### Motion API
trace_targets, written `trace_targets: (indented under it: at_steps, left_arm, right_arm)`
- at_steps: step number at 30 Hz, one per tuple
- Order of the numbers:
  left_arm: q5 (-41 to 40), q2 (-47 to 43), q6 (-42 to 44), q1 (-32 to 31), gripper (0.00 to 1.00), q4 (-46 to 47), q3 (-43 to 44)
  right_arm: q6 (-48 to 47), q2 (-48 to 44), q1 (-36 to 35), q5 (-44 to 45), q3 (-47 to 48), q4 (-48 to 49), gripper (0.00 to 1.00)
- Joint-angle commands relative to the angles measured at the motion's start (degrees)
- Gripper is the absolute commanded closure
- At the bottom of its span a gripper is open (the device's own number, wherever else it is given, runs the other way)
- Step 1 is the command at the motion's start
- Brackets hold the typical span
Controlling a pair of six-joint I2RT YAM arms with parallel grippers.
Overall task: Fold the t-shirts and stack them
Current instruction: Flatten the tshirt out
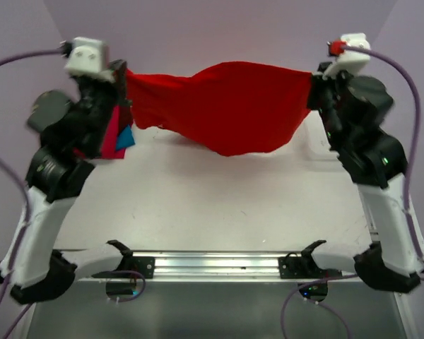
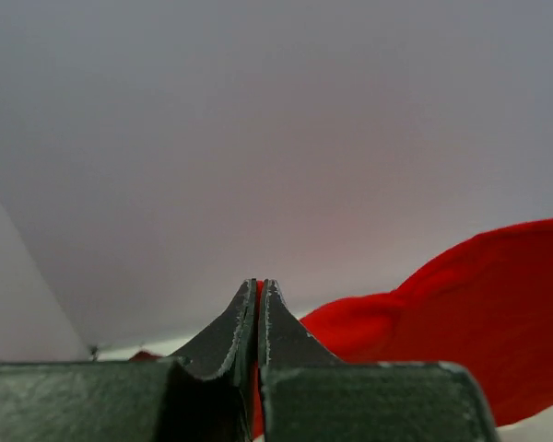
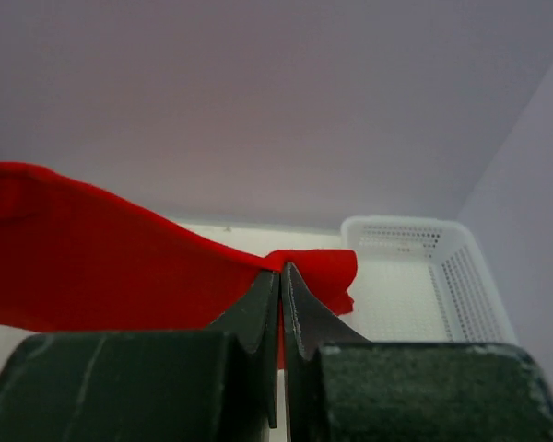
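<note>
Left gripper (image 2: 259, 287): fingers clamped on one edge of the red t-shirt (image 1: 233, 106); a sliver of cloth shows between them.
Right gripper (image 3: 281, 269): clamped the same way on the opposite edge.
Red t-shirt: stretched between both grippers, bowed upward midway above the table (image 1: 198, 205).
Folded t-shirts (image 1: 116, 141): pinkish-red and teal-blue, below the left gripper, partly hidden.
Basket (image 3: 415, 241): white mesh, beyond the right gripper, to its right.

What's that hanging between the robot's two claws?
A large bright red cloth t-shirt, stretched from the left gripper to the right gripper, each shut on an edge; the top view shows it.
</note>
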State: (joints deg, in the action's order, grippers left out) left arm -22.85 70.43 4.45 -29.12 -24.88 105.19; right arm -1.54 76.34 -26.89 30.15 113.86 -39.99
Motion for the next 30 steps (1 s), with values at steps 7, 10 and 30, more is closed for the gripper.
trace_targets:
  at_steps: [7,10,30]
  left_arm:
    - [-2.03,-16.74,1.0,-4.71,1.0,3.0,-6.31]
    - [-1.06,-13.49,1.18,-4.71,1.0,2.56,-4.64]
    - [-7.82,5.77,6.28,-0.41,1.0,12.93,-9.3]
  right_arm:
    - [-11.38,-19.04,-5.27,8.25,-13.93,16.51,1.0]
    - [-11.47,-15.79,-5.36,9.04,-12.96,16.77,1.0]
    - [-8.48,3.75,-3.25,12.48,-17.17,22.75,1.0]
